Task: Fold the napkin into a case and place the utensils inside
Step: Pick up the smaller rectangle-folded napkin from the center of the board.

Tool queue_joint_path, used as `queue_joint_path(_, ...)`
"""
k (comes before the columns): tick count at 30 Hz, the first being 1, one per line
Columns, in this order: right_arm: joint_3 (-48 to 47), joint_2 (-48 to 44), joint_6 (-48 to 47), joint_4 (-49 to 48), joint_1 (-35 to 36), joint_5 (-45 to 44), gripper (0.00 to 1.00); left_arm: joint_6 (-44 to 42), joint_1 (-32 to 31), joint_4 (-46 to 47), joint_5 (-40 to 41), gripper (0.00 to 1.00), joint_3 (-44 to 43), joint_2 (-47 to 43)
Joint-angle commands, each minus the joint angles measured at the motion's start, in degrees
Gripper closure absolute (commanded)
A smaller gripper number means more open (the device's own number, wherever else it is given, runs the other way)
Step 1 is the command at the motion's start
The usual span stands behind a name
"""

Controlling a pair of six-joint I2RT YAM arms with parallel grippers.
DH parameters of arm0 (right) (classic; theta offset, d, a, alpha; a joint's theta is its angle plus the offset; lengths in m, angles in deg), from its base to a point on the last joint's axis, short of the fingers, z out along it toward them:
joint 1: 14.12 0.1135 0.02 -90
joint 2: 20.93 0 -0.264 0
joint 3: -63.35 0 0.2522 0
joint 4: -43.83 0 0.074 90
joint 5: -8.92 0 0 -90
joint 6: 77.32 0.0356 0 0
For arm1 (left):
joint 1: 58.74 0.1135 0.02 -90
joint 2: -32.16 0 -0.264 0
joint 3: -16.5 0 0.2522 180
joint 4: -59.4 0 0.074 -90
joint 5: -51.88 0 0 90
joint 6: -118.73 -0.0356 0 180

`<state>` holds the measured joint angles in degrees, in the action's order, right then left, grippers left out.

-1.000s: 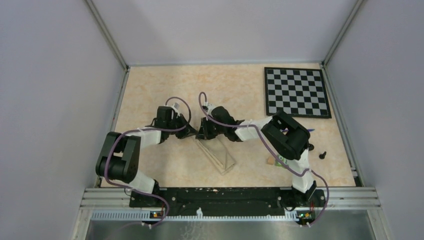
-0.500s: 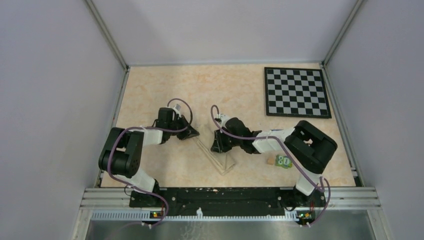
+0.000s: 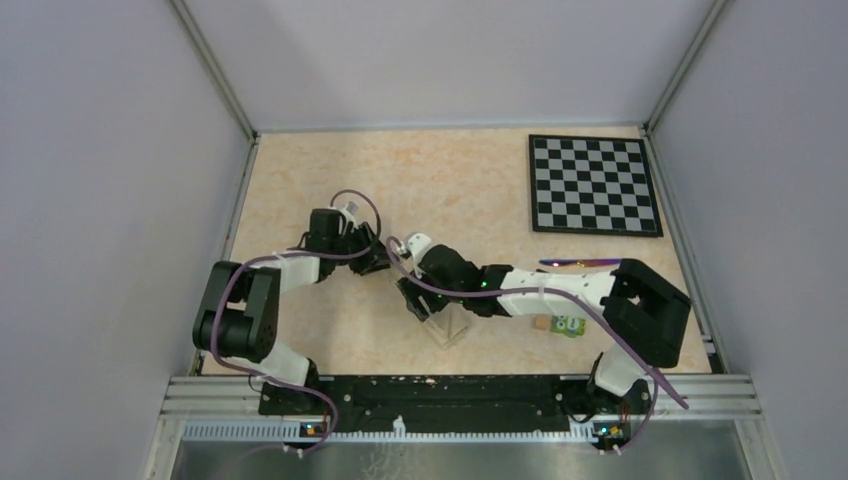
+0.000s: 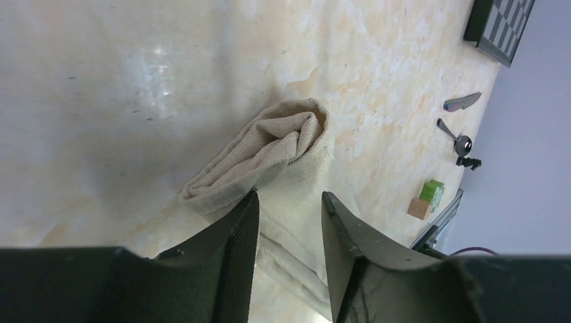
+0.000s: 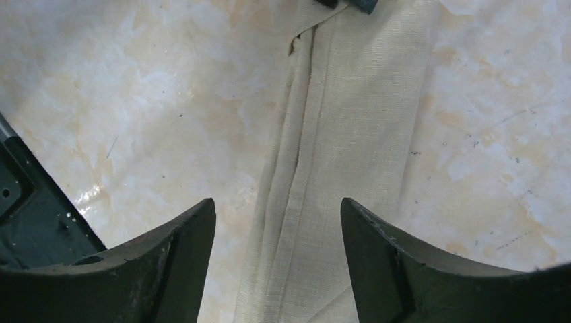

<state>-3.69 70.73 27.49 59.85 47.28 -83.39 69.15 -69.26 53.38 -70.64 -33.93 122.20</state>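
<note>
The napkin (image 3: 452,326) lies as a narrow folded beige strip running diagonally toward the near edge; this strip is the case. Its far end (image 4: 269,149) is bunched into a loose roll. My left gripper (image 3: 377,262) hovers at that far end, jaws open (image 4: 290,199) with flat cloth beneath the gap. Over the strip's middle (image 5: 350,108), my right gripper (image 3: 413,299) stands wide open (image 5: 277,206), straddling it and gripping nothing. The utensils rest off to the right: a purple-blue knife (image 3: 580,263) (image 4: 463,101) and a dark spoon (image 4: 456,138).
A black-and-white chessboard (image 3: 593,184) fills the far right corner. A green block with white dots (image 3: 570,324) and a small tan block (image 3: 541,322) lie by the right arm. A tiny black knob (image 4: 468,161) sits near the spoon. The black base rail (image 3: 450,390) borders the near edge.
Both grippers have opened and let go of the cloth. The right gripper has slid from the strip's far end toward its middle; its elbow swung down, uncovering the knife.
</note>
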Motion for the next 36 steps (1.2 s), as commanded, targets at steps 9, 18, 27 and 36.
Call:
queue_joint_path(9, -15.67, 14.44, -1.77, 13.13, 9.20, -18.62, 0.47, -4.00, 8.72, -14.29, 2.09, 0.30, -5.81, -14.08)
queue_joint_path(18, -12.33, 19.36, 1.09, 10.52, 10.39, -22.86, 0.53, -5.09, 12.70, -17.19, 3.88, 0.29, -2.29, -21.04)
queue_joint_path(27, -11.31, 18.82, 4.70, 8.82, 11.50, -30.12, 1.00, -6.45, 13.07, -21.94, 7.80, 0.29, -2.53, -25.83)
queue_joint_path(36, -6.73, 5.94, 12.23, -8.17, 7.53, -4.01, 1.00, -8.87, 13.16, -31.97, 14.42, 0.28, -6.85, -32.66)
